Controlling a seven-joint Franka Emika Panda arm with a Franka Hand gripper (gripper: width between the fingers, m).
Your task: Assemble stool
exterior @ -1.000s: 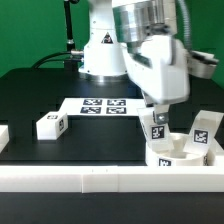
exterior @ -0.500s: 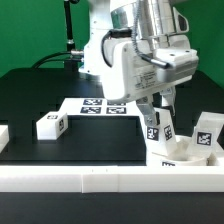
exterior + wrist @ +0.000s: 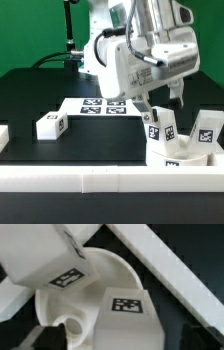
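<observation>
The seat (image 3: pixel 180 153) lies on the table (image 3: pixel 30 90) at the exterior view's right, just behind the front rail (image 3: pixel 100 178). A first leg (image 3: pixel 160 128) stands tilted on the seat. A second leg (image 3: pixel 206 131) is just to its right, by the seat's rim. A third leg (image 3: pixel 50 124) lies well apart, on the left. The marker board (image 3: pixel 104 105) lies farther back, between the third leg and the seat. The gripper (image 3: pixel 163 110) hangs over the first leg.

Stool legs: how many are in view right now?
3. The left leg lies on the table at the exterior view's left. The middle leg and the right leg sit on the seat at its right. The arm may hide more.
</observation>
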